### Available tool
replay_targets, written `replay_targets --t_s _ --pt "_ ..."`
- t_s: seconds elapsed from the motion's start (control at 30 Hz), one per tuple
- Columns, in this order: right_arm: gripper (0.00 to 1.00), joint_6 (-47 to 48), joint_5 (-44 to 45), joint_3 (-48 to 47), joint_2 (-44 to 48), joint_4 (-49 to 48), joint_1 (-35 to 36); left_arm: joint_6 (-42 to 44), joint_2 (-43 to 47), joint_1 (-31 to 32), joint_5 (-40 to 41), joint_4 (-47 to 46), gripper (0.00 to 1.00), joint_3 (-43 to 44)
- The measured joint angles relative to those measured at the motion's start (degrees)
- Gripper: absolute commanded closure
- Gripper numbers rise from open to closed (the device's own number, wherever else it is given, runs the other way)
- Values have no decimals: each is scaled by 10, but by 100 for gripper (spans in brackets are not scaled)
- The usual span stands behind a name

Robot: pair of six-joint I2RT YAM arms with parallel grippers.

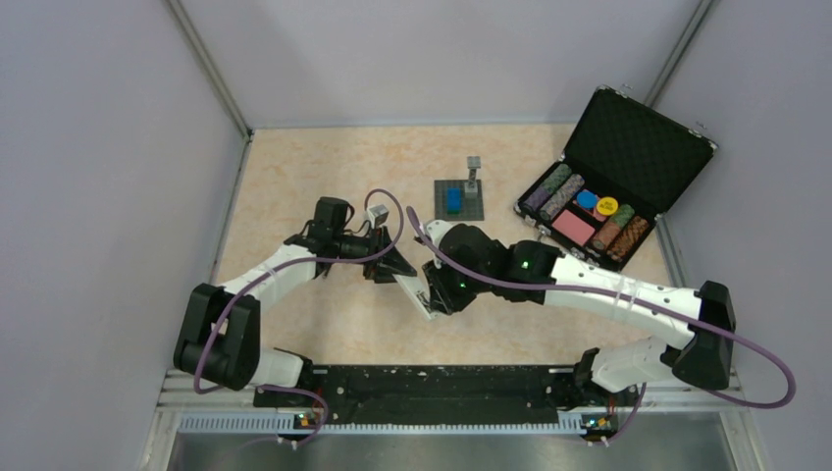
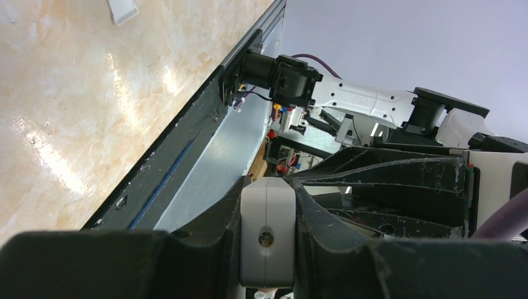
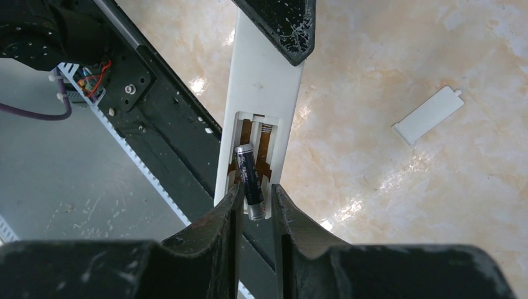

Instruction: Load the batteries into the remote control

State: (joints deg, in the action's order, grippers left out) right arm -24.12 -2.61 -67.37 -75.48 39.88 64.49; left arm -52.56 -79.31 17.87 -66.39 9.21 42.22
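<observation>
So, the beige marbled counter (image 1: 324, 177) took up most of the view. An open black case (image 1: 638, 147) of poker chips was parked at its far right corner, and a grey baseplate (image 1: 476, 209) carrying a blue block (image 1: 453, 199) sat just left of that.

Closer to my bases, the remote control (image 3: 261, 75) spanned between my two arms, back side up. My left end effector (image 1: 392, 263) was clamped on the far end of it, fingers tight against the white body. The recess on the back was uncovered, and the white battery cover (image 3: 428, 114) lay flat on the counter, apart from the remote.

My right end effector (image 3: 254, 196) had its fingers close together, not yet pinching the lower end of a dark battery (image 3: 246, 171). That battery sat a bit tilted in one slot of the recess. The slot right beside it showed a bare spring (image 3: 266, 131) and copper contacts.
</observation>
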Motion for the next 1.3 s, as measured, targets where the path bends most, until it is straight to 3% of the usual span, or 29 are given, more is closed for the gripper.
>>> replay_targets --t_s 0.17,0.37,1.03,1.3 --pt "92 -6 3 0 0 0 7 -1 0 1 5 1 100 0" --pt "97 -41 22 3 -2 -4 10 -10 0 1 17 -5 100 0" --pt "98 -78 64 20 12 -14 11 17 0 1 28 29 100 0" --pt "86 -79 55 29 12 -23 11 17 0 1 28 31 100 1"
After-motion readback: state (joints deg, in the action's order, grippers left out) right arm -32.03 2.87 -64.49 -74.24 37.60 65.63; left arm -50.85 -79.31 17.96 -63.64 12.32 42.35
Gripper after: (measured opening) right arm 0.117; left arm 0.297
